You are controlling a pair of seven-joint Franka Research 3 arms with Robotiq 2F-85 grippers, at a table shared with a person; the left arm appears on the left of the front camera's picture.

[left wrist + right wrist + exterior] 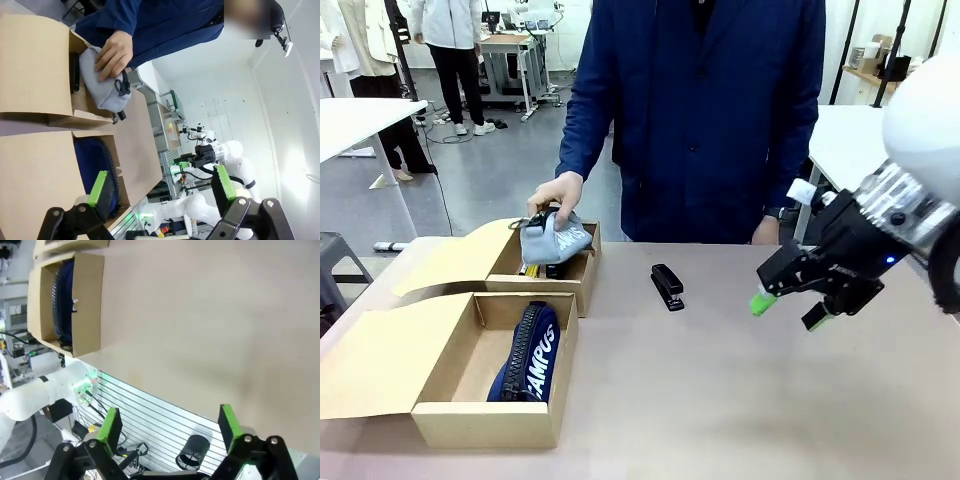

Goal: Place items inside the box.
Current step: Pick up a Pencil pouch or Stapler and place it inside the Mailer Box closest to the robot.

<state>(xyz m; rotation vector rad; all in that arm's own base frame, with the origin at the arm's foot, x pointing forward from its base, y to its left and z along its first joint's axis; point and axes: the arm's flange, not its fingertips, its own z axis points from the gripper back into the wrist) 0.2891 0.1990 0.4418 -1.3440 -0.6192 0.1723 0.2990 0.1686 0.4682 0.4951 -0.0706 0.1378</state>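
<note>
A person's hand (pixel 558 190) packs the grey pouch (pixel 556 238) into the far box (pixel 586 272); the right pincer (pixel 790 311) hangs wide, seemingly poised for the stapler (pixel 667 286).

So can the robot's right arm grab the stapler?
Probably yes. The right gripper hangs open just right of the stapler, with only bare table between them and nothing on top of it.

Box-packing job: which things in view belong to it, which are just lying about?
Job: navy CAMPUS pouch, in the near box; grey pouch, at the far box under the person's hand; black stapler, loose on the table.
Lying about: white side table; grey stool; far desk behind the person.
</note>
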